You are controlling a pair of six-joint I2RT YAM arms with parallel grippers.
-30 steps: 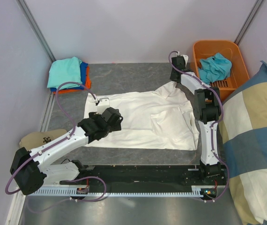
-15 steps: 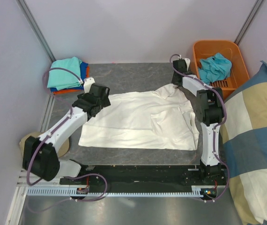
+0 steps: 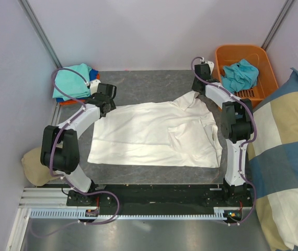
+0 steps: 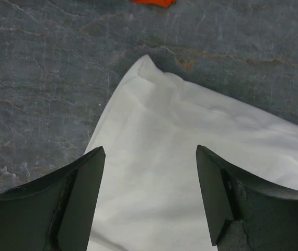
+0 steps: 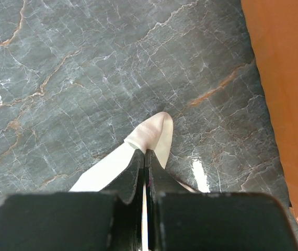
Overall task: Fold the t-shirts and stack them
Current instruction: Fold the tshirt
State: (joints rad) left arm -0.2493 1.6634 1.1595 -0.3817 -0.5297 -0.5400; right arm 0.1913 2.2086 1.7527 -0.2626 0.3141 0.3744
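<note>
A large white t-shirt [image 3: 154, 133] lies spread on the dark marble table. My left gripper [image 3: 105, 100] hovers open over its far-left corner; in the left wrist view the white t-shirt [image 4: 164, 136] lies below my left gripper [image 4: 150, 151], with nothing between the fingers. My right gripper [image 3: 197, 88] is at the shirt's far-right corner. The right wrist view shows my right gripper [image 5: 145, 152] shut on a fold of the white t-shirt [image 5: 157, 130]. Folded teal, blue and orange t-shirts [image 3: 73, 81] are stacked at the far left.
An orange basket [image 3: 253, 55] at the far right holds a crumpled teal shirt [image 3: 240, 73], and its wall [image 5: 282, 78] is close to my right gripper. A checked cushion [image 3: 285, 157] fills the right side. A tan cap [image 3: 33, 164] lies near left.
My left arm has swung from the shirt's near-left part to its far-left corner, and its jaws have narrowed slightly. The right gripper has stayed shut on the far-right corner.
</note>
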